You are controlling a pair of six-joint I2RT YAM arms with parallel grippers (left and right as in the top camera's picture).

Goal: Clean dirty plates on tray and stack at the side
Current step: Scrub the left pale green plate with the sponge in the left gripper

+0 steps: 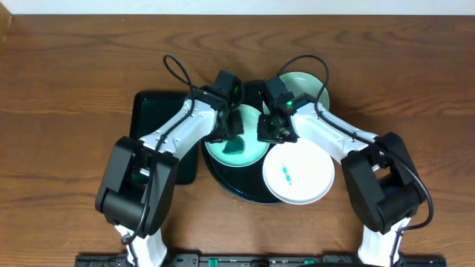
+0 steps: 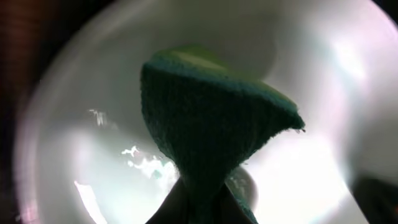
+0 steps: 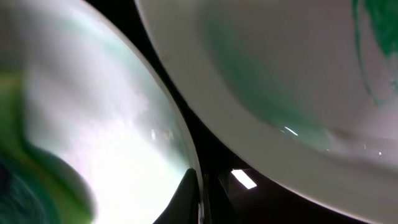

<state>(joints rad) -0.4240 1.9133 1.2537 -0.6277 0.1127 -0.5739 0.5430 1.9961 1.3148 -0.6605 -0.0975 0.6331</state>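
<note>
The table (image 1: 67, 74) carries the black tray (image 1: 228, 187) at centre, with a smaller green tray (image 1: 152, 111) to its left. All three plates sit at the black tray; none is stacked at the side yet. The left plate (image 1: 249, 154) is under my left gripper (image 1: 231, 133), which is pinching a green and yellow sponge down over its middle. The front plate (image 1: 312, 182) carries a teal smear (image 1: 286, 174), and the back plate (image 1: 310, 85) hangs partly past the far rim.

My right gripper (image 3: 202, 199) has its fingers nearly together at the left plate's edge; I read that as pinching the rim to steady it.

My worries: a hard wipe could slide the plate out of that thin hold, or shove it into the front plate just beside it. The sponge could also drag loose.
</note>
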